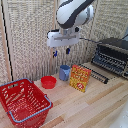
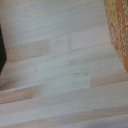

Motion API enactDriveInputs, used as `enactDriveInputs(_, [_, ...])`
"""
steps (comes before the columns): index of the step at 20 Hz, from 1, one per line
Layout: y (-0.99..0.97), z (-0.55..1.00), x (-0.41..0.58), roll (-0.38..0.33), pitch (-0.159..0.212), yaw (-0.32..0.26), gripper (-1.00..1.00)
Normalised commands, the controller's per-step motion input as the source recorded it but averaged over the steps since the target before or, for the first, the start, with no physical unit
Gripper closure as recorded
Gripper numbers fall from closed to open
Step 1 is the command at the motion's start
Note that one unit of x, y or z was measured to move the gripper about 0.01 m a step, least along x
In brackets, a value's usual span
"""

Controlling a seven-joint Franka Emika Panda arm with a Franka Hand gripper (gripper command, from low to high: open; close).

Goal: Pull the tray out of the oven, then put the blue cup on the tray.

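The blue cup (image 1: 64, 72) stands upright on the wooden table, between a red bowl and a yellow-red box. My gripper (image 1: 61, 52) hangs well above the cup and slightly toward the exterior view's left, open, its blue-tipped fingers (image 1: 67, 50) apart with nothing between them. The black and silver oven (image 1: 114, 50) sits at the exterior view's right with its front door dropped open. The tray (image 1: 98, 74), a dark rack of parallel bars, sticks out low from the oven front toward the box. The wrist view shows neither cup nor tray, only a dark fingertip at its left edge.
A yellow-red box (image 1: 80, 78) (image 2: 118, 35) stands right beside the cup, between it and the tray. A red bowl (image 1: 48, 82) lies on the cup's other side. A red wire basket (image 1: 22, 102) fills the near corner at the exterior view's left. Wooden tabletop (image 2: 55, 70) fills the wrist view.
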Motion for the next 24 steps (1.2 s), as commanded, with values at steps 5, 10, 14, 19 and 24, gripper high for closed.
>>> enactDriveInputs(5, [-0.07,0.14,0.000,-0.184,-0.089,0.181,-1.00])
enactDriveInputs(10, [-0.24,0.13,-0.108,-0.191,-0.163,0.213,-1.00])
enactDriveInputs(14, [-0.30,0.12,-0.114,-0.208,-0.110,0.189,-1.00])
enactDriveInputs(19, [-0.36,0.00,-0.007,-0.254,0.015,0.143,-1.00])
enactDriveInputs(24, [-0.46,-0.05,0.000,-0.273,0.054,0.103,-1.00])
